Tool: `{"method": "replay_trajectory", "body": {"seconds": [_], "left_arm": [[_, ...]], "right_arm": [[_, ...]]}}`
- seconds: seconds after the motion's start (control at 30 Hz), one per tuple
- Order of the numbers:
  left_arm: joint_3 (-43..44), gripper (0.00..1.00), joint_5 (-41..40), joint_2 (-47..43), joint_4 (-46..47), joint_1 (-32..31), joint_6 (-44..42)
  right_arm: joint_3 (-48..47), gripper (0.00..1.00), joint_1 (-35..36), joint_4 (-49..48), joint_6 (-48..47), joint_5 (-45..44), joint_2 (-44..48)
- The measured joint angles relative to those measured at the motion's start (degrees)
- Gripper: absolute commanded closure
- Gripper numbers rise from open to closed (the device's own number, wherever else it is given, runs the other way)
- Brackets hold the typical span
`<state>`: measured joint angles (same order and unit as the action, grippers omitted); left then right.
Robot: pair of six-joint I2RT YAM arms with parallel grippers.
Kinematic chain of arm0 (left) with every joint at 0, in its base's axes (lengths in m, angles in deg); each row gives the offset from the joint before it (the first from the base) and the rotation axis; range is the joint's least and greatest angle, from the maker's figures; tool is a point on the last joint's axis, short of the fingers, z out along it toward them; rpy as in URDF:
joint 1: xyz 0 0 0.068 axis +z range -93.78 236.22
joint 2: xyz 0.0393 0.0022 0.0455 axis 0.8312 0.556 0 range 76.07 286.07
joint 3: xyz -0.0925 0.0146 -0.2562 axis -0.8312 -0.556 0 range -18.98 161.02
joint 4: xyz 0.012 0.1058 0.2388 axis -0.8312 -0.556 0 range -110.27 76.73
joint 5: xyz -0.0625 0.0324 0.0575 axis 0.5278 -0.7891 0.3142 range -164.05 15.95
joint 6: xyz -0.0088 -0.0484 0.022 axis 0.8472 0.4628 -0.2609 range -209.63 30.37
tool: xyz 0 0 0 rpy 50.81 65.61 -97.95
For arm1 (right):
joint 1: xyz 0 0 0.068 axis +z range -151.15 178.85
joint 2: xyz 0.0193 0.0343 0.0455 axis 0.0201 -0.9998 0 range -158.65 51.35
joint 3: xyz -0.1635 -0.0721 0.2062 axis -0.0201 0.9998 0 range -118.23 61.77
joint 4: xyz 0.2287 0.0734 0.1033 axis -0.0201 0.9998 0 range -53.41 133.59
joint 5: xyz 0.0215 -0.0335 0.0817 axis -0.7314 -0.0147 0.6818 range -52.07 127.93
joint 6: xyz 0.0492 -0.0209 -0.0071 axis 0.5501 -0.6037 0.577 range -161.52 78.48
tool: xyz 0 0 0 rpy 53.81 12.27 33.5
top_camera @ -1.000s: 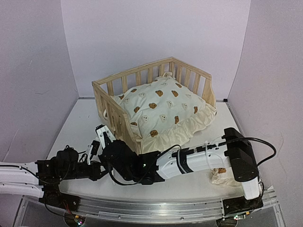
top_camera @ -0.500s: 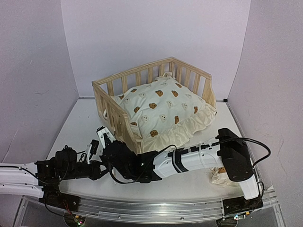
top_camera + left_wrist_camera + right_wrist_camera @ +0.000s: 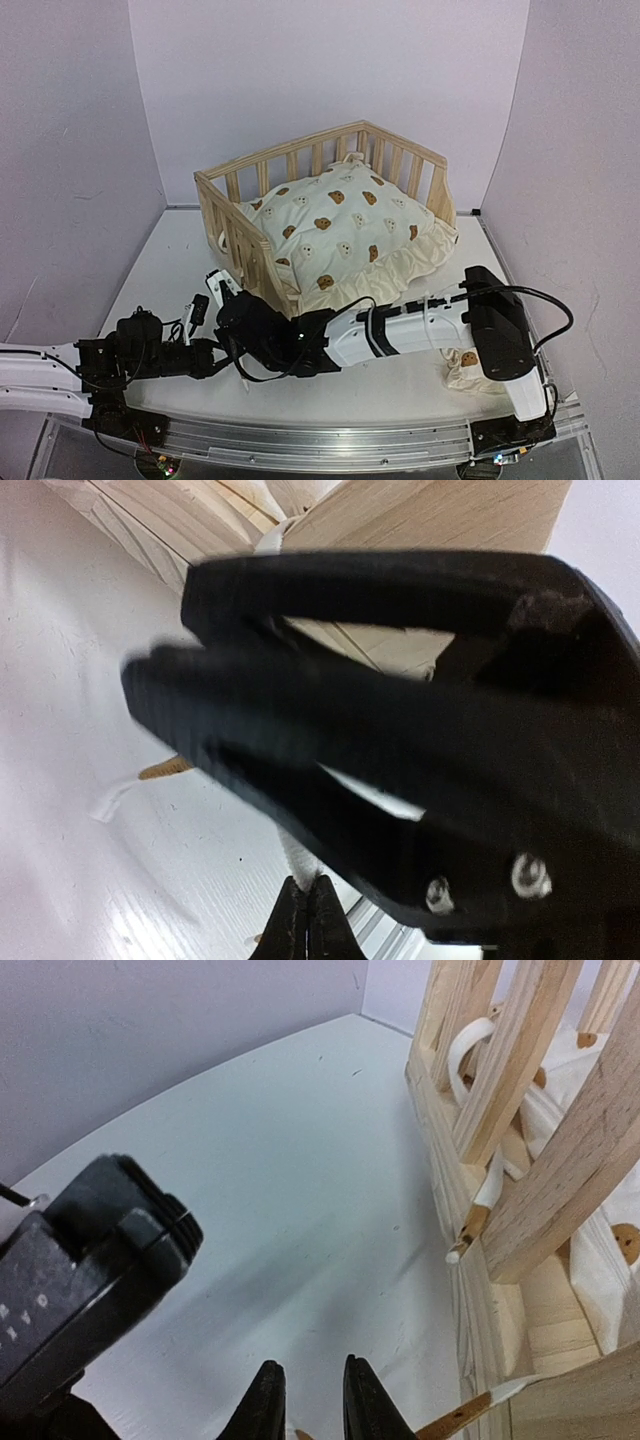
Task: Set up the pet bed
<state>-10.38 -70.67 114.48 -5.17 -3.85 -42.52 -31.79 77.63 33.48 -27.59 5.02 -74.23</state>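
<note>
Right gripper (image 3: 312, 1364) newly parted, beside pet bed (image 3: 500, 1075)

A wooden pet bed (image 3: 300, 157) sits on the white worktop (image 3: 165, 265). A bear cushion (image 3: 345, 235) lies inside it. The left end effector (image 3: 198, 308) and the right end effector (image 3: 222, 285) are close together by its front corner. A little pillow (image 3: 468, 372) lies beside the right arm.

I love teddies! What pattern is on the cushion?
Brown bear faces on cream cushion; top external view.

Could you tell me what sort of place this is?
Probably a robot-lab test booth: plain lilac wall panels enclose a white tabletop, with a silver aluminium rail carrying two black-and-white robot arms.
</note>
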Motion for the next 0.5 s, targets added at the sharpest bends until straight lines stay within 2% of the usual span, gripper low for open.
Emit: {"method": "replay_trajectory", "body": {"seconds": [0.17,0.3,0.37,0.5], "left_arm": [[0.0,1.0,0.0,0.02,0.0,0.0,0.79],[0.0,1.0,0.07,0.35,0.02,0.0,0.94],[0.0,1.0,0.17,0.76,0.0,0.0,1.01],[0.0,1.0,0.94,0.98,0.0,0.0,1.4]], "right_arm": [[-0.09,0.63,0.0,11.56,4.26,7.19,4.66],[5.66,0.59,0.11,15.98,5.92,14.19,14.36],[11.34,0.59,0.33,14.53,5.86,16.57,19.74],[28.24,0.61,1.05,2.12,3.37,19.52,27.61]]}}
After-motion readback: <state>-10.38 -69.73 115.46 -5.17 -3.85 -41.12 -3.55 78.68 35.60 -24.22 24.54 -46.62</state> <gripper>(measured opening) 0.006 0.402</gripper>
